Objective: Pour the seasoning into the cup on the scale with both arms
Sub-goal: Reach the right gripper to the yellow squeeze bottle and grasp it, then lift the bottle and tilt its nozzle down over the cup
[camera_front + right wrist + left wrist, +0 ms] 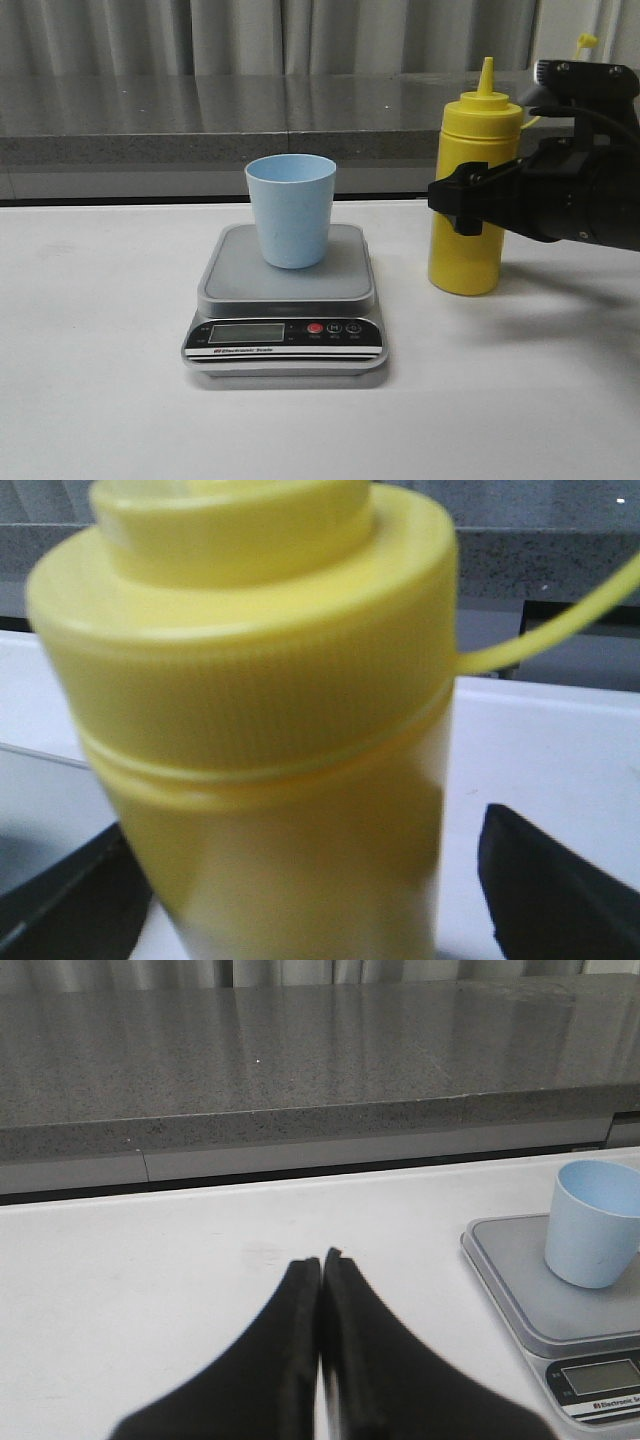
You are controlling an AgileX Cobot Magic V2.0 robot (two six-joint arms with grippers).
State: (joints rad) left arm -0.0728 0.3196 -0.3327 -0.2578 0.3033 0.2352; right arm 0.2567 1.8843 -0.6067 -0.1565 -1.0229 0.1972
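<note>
The pale blue cup stands upright on the grey scale at the table's middle. The yellow seasoning bottle stands upright on the table just right of the scale, its nozzle uncapped and its cap strap trailing to the right. My right gripper is open around the bottle's upper body. In the right wrist view the bottle fills the space between the fingers, with a gap on one side. My left gripper is shut and empty over bare table, left of the scale and cup. It is out of the front view.
A grey stone ledge runs along the back edge of the white table, with curtains behind it. The scale's display and red button face the front.
</note>
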